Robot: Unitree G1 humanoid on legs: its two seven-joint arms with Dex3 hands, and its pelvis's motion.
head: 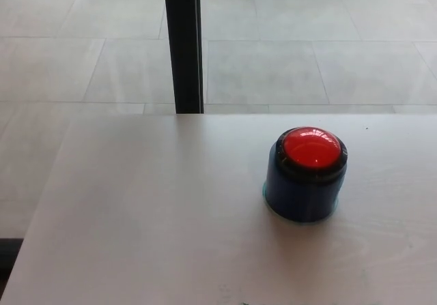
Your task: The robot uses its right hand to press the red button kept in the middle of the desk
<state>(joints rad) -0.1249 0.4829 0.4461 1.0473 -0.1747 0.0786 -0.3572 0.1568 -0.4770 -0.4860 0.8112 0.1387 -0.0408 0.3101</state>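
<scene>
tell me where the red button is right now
In the head view the red button sits atop its blue base on the desk, right of centre.

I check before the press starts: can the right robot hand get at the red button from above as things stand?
Probably yes. The red button faces up on its blue base, and nothing lies on it or next to it on the desk. The right robot hand is not in view, so its reach cannot be judged.

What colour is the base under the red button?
Dark blue, with a black ring around the red button. The base shows clearly in the head view.
</scene>
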